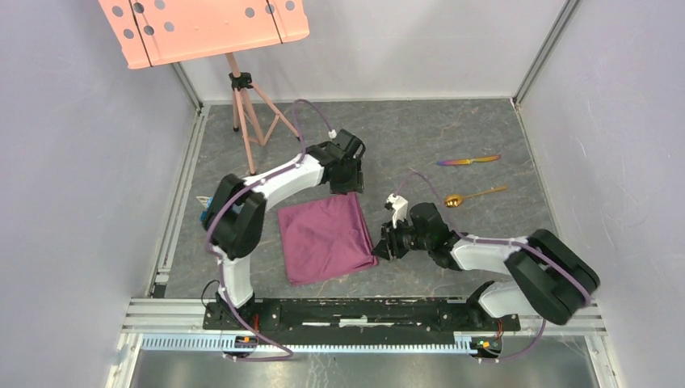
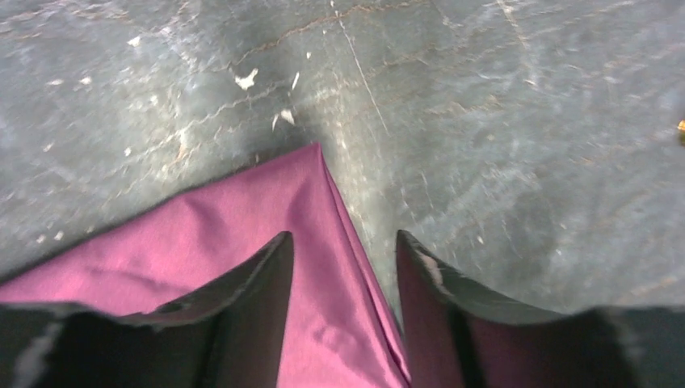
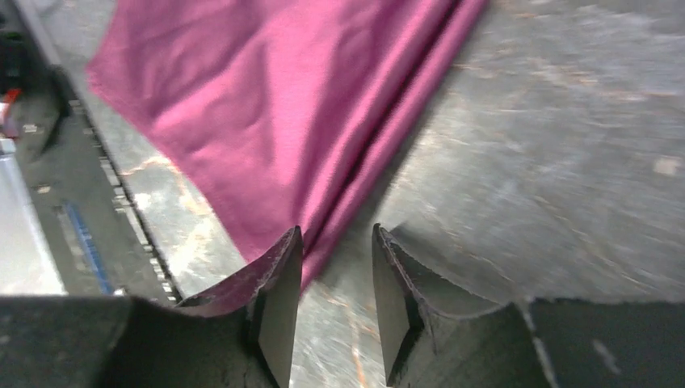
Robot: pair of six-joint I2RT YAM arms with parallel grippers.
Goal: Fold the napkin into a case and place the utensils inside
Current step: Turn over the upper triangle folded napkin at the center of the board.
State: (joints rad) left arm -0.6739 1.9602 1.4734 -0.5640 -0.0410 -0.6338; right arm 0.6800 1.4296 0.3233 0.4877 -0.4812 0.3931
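The plum-purple napkin (image 1: 327, 237) lies flat on the grey table, folded with a doubled right edge. My left gripper (image 1: 347, 184) is open over its far right corner (image 2: 311, 218), the jaws straddling the edge. My right gripper (image 1: 380, 245) is open at the near right corner (image 3: 323, 153), low over the table, nothing between the jaws. The gold spoon (image 1: 472, 196) and the iridescent knife (image 1: 468, 160) lie on the table at the far right, apart from both grippers.
A pink perforated stand (image 1: 206, 28) on a tripod (image 1: 250, 113) is at the back left. A small blue-and-orange object (image 1: 202, 212) sits by the left arm. An aluminium rail (image 1: 363, 311) runs along the near edge.
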